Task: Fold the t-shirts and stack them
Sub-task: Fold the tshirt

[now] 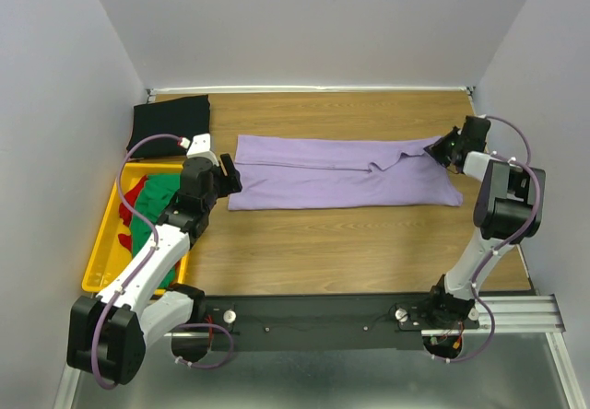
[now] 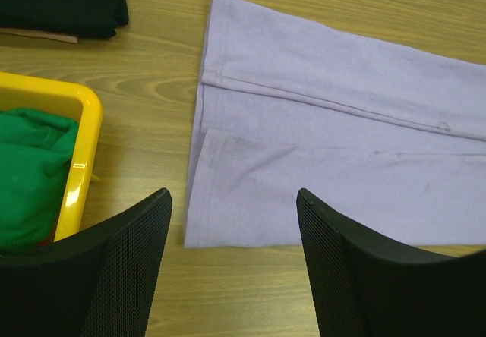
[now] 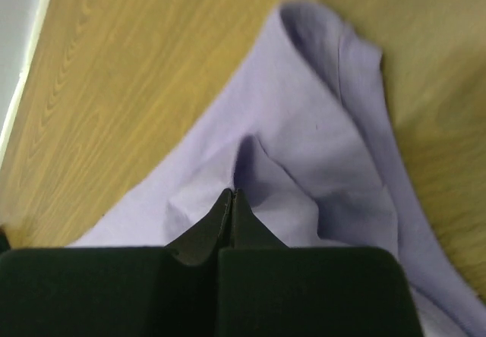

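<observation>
A lavender t-shirt lies folded into a long strip across the middle of the table. My right gripper is at its far right corner, shut on a pinch of the lavender cloth, which puckers into a ridge at the fingertips. My left gripper hovers open over the shirt's near left corner, touching nothing. A black t-shirt lies folded at the back left. In the crate lie a crumpled green t-shirt and a red one.
The yellow plastic crate stands at the left edge of the table beside my left arm, and its rim shows in the left wrist view. White walls close in the table on the left, back and right.
</observation>
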`<state>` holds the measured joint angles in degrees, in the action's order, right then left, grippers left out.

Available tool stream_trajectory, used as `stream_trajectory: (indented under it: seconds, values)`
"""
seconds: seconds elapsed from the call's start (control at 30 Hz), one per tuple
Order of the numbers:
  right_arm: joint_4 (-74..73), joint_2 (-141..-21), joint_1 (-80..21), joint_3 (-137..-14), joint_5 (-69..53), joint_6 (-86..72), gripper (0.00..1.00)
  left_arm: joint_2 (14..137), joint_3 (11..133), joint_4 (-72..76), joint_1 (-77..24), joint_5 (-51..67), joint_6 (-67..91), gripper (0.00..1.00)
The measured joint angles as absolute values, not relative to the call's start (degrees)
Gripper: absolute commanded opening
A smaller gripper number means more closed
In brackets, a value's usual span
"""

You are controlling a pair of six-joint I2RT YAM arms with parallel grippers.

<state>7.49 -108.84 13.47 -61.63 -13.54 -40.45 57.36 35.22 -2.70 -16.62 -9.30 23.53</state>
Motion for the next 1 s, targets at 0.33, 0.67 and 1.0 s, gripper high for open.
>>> stream_trajectory:
  seconds: [0.33,0.67,1.0]
  values:
    - [2.94,-110.21,14.33,-67.44,-11.94,-33.28,0.12,57.45,35.22,-2.72,-16.62,-9.3,23.44,0.74]
    - [-1.76,-112.97,14.33,-71.09,-10.74,-29.87,0.4,59.66,35.35,-2.7,-16.62,-9.13,23.22,0.74]
    - [-1.98,-94.78,14.35,-59.53,-11.62,-34.44,0.41,82.48,54.92,-3.73,-16.73,-5.5,19.42,0.68]
